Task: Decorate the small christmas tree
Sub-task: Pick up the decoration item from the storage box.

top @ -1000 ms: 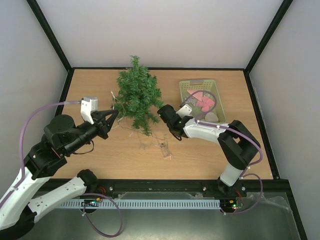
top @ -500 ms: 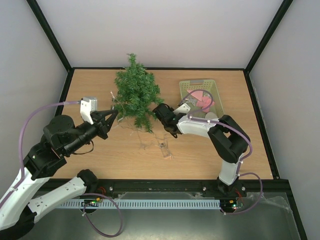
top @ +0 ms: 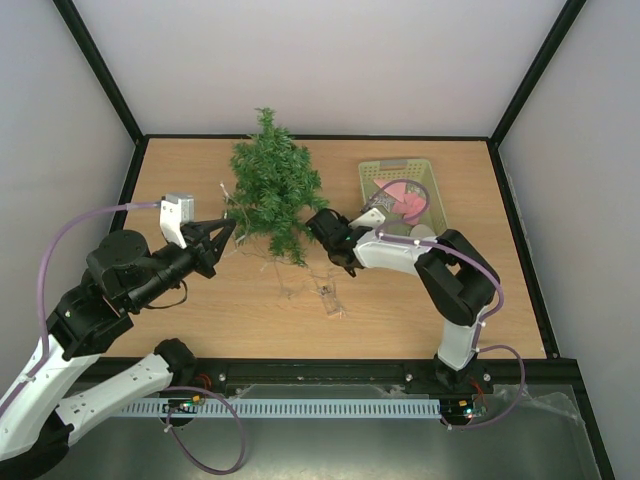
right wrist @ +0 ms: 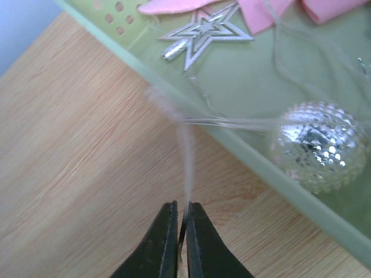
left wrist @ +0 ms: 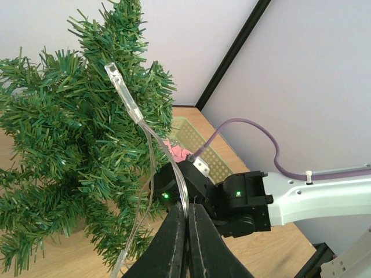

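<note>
light: bright, even | shadows: faint beside small christmas tree (top: 272,195) | blur: strand (right wrist: 186,150) near lens

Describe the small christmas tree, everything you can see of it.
The small christmas tree is a cone of dark green bristly needle branches, plastic-looking, no ornaments visible on it. A clear light wire drapes over its branches. It is mid-table, left of the green basket, tip toward the back wall; standing or lying, I cannot tell. The left pincer, shut on that wire, is at its left edge.
</note>
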You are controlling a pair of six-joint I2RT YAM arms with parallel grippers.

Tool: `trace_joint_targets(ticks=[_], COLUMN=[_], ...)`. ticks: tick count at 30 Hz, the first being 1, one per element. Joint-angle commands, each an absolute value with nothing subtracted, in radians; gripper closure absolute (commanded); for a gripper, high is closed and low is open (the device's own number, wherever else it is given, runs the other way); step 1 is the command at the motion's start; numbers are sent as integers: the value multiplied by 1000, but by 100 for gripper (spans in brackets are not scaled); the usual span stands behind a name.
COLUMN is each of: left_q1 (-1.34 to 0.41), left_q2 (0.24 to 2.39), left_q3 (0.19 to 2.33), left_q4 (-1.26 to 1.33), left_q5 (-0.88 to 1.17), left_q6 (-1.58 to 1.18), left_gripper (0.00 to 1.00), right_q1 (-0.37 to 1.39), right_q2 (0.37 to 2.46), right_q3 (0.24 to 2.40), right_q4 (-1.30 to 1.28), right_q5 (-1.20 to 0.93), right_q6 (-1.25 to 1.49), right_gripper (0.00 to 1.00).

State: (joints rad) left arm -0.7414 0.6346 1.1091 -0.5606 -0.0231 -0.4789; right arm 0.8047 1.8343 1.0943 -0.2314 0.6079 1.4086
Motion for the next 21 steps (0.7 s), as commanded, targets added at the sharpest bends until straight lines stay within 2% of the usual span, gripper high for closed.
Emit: trace_joint_targets(ticks=[1, 10, 21], left_q1=[-740, -740, -739], left_q2=[621, 611, 594], left_q3=[1104, 1103, 1094], left_q4=[-565, -568, -531], left_q5=[-29, -13, 58], left_q6=[-472, -482, -474], left_gripper=[98, 97, 98], right_q1=[802, 803, 803], right_q2=[1784, 1498, 1010], right_q3=[1057, 886, 886], right_q4=[-273, -67, -152], right_q5=[727, 735, 831], right_q6=[1423, 1153, 850], right_gripper=[98, 98, 98])
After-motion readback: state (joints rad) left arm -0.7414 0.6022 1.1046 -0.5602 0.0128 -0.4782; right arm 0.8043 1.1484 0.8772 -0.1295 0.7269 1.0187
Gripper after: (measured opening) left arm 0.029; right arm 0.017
